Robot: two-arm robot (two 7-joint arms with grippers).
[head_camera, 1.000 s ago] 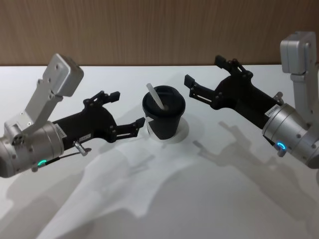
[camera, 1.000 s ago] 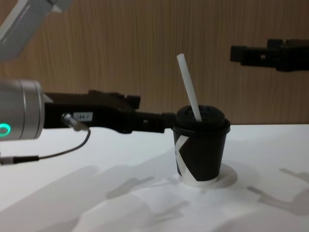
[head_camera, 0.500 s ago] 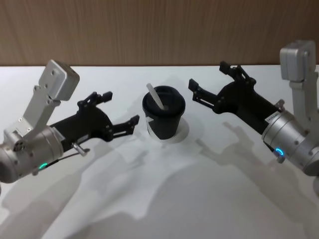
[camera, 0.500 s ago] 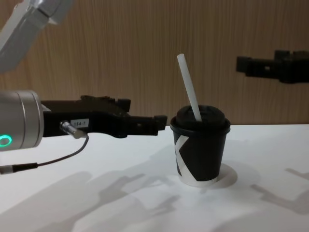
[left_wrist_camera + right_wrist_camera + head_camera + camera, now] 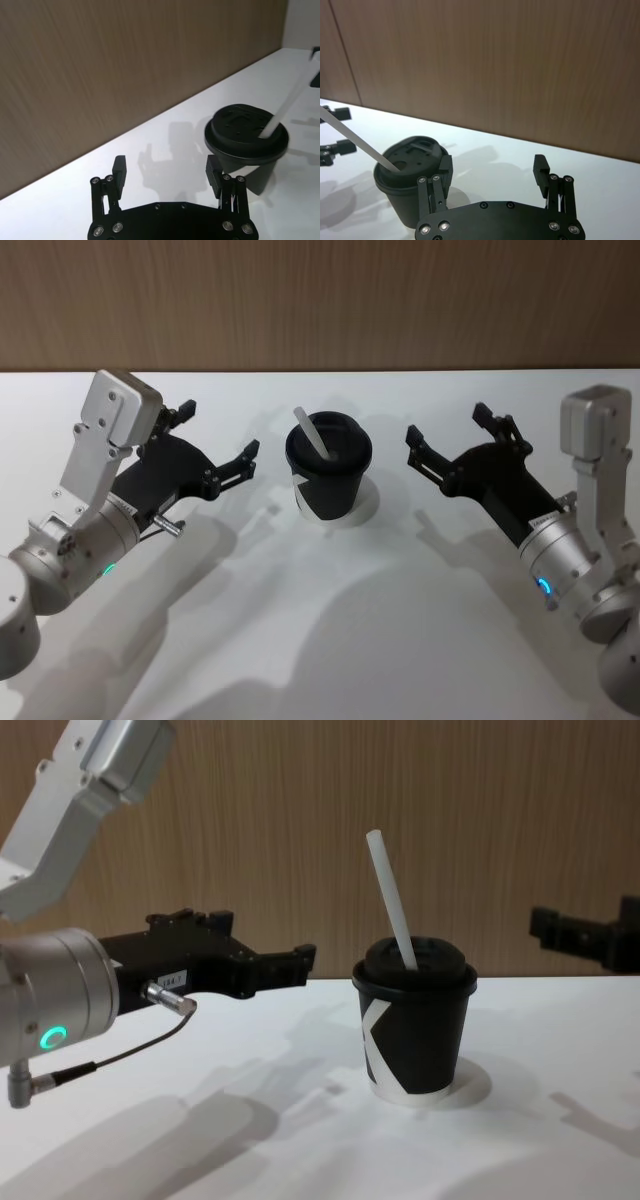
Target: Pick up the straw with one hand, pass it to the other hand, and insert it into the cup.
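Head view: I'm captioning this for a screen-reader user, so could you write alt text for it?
A white straw leans out of the lid of a black cup standing on a white table. The left pincer and the right pincer sit open on either side of the cup, touching nothing.

the head view looks down and forward from above onto the white table (image 5: 330, 640), wide enough to take in both arms and the wood-panelled wall (image 5: 320, 300) behind. the chest view sits lower, nearly level with the cup (image 5: 415, 1030), and looks straight across at it from close by. each wrist view looks forward along its own gripper — left gripper (image 5: 169, 172), right gripper (image 5: 492, 171) — toward the wall. all four views share the cup with the straw (image 5: 313, 440) leaning out of its lid.
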